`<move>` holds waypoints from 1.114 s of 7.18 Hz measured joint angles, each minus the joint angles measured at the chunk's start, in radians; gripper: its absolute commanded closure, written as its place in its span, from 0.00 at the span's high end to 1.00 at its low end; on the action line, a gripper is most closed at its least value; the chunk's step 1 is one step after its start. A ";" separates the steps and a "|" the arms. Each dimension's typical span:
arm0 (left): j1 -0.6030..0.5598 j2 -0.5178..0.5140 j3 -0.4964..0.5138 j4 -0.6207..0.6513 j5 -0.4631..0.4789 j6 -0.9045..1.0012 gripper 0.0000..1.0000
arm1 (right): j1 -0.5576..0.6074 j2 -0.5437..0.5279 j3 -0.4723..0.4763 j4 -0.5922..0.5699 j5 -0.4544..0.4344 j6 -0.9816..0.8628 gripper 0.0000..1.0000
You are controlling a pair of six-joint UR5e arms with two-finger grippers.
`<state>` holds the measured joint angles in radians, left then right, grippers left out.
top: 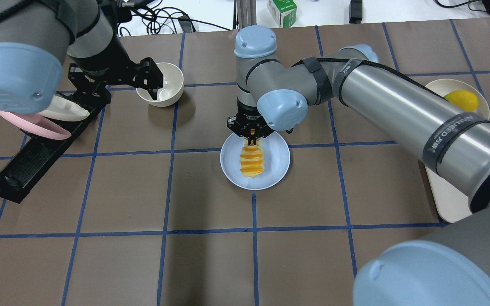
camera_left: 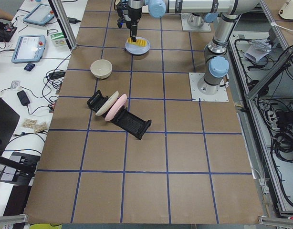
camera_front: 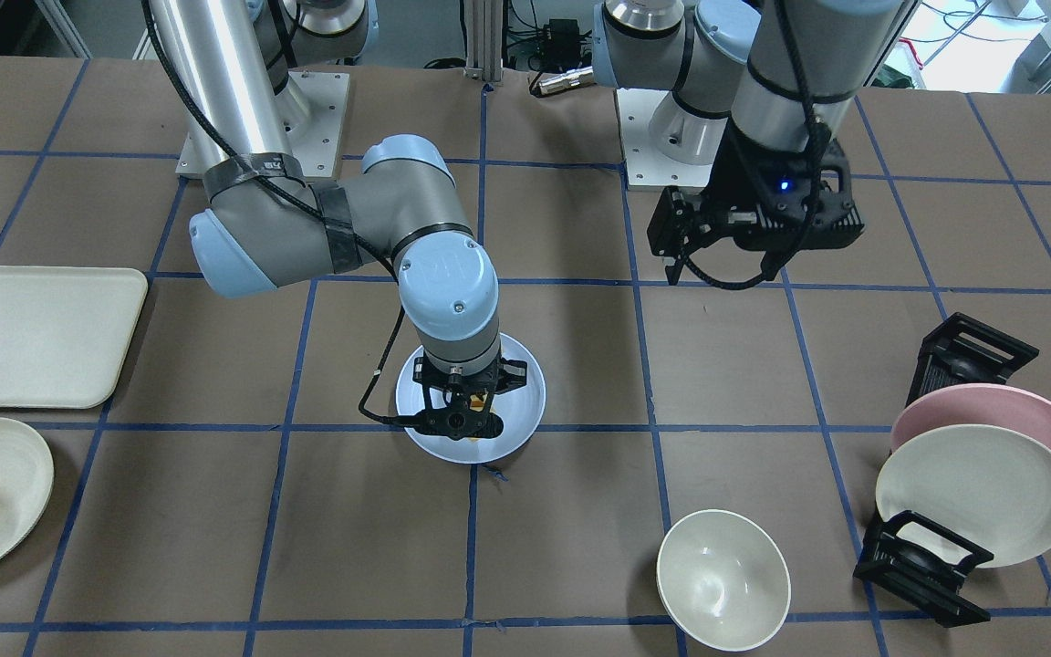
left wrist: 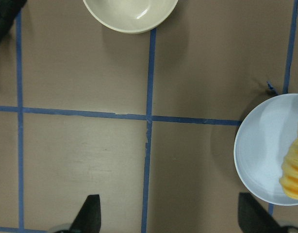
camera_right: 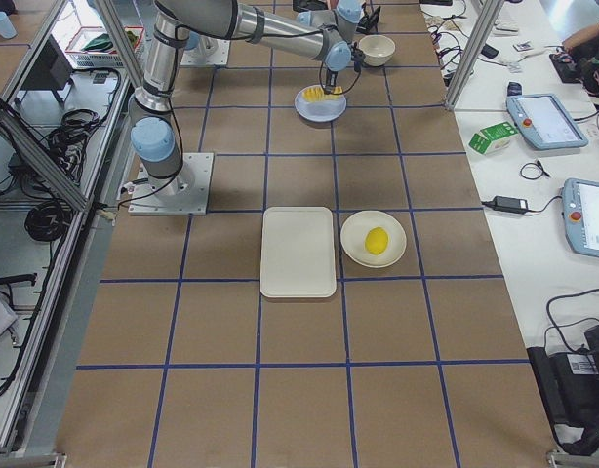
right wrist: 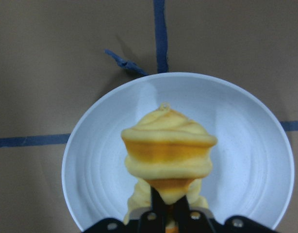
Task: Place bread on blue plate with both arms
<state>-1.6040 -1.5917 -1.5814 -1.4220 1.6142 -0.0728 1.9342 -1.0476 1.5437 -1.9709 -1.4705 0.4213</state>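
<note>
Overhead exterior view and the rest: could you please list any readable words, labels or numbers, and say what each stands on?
"MANU…", the remainder blurred: pale lettering on the black band around the right arm.
Green-and-white carton: print too small to read.
Tablet screens: too small to read.
Nothing else is legible.
</note>
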 measured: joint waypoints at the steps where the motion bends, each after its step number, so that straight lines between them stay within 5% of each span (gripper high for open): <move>1: 0.022 0.008 0.011 -0.007 -0.001 0.010 1.00 | 0.004 0.003 0.017 -0.026 0.000 0.008 0.75; 2: 0.049 0.011 0.008 -0.011 -0.021 0.012 1.00 | 0.006 0.004 0.026 -0.037 0.000 0.013 1.00; 8: 0.077 0.011 0.000 -0.061 -0.054 0.191 1.00 | -0.014 -0.057 0.024 -0.023 -0.013 0.017 1.00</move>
<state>-1.5274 -1.5808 -1.5809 -1.4830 1.5602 0.1182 1.9199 -1.1046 1.5680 -1.9937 -1.4837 0.4380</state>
